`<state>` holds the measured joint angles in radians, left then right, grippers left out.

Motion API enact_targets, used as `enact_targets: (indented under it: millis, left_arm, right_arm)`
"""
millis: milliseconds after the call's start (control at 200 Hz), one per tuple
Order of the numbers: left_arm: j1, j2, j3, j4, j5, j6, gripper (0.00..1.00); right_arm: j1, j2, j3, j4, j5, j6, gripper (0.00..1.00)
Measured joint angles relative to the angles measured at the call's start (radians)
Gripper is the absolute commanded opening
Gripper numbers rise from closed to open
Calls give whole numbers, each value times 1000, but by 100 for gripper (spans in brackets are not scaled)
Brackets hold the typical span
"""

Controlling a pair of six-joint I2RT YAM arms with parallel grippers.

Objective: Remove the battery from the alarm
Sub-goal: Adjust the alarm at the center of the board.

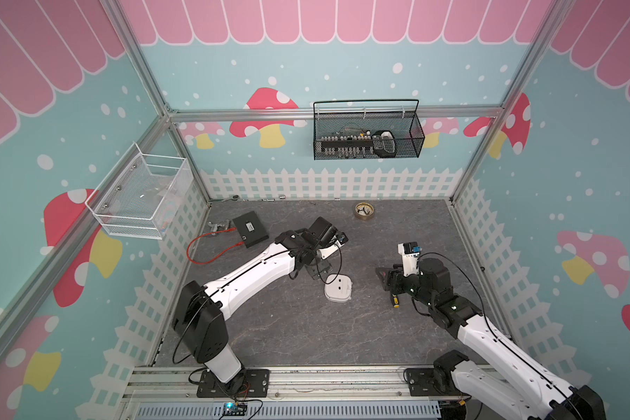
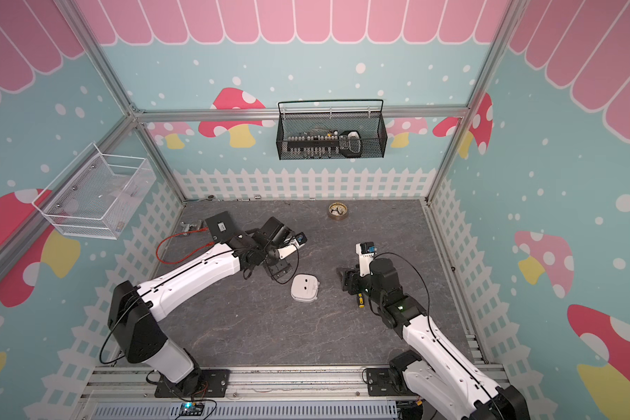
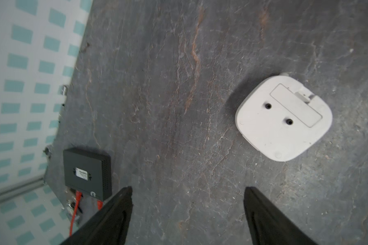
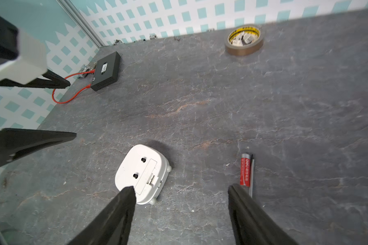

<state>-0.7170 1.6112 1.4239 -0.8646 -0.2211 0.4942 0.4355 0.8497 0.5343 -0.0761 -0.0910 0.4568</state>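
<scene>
Battery (image 4: 245,169) out and lying flat on the surface (image 4: 285,106)! Taking the back wall as twelve, it sat well apart from the alarm (image 4: 140,174), out around the alarm's three o'clock, right alongside the screwdriver (image 4: 251,176) shaft. The alarm lay face down, back up, near mid-surface.

The left tool (image 3: 188,188) stood wide and empty. The right tool (image 4: 181,187) was wide too, with nothing between its fingers and both fingertips well above the surface.

The step in hand looked like backing clear. Best to keep that right tool clear of the battery, because a round cell would roll toward three or nine at a nudge. The battery's long axis ran roughly twelve to six, parallel with the shaft, silvery cap pointing toward twelve.
</scene>
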Motion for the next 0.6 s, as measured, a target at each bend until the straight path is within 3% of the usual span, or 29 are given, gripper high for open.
enact_targets:
  millis: [215,385,600]
  left_arm:
    - [-6,-60,-130,108,192,299,87]
    - [-12,4,-214,154,304,412,99]
    - [-14,108,-153,200,399,488,99]
  right_arm:
    - [-3,-48,-44,31,30,-63,78]
    - [-3,-44,-101,75,29,-72,79]
    - [-3,-20,-125,117,20,-73,79]
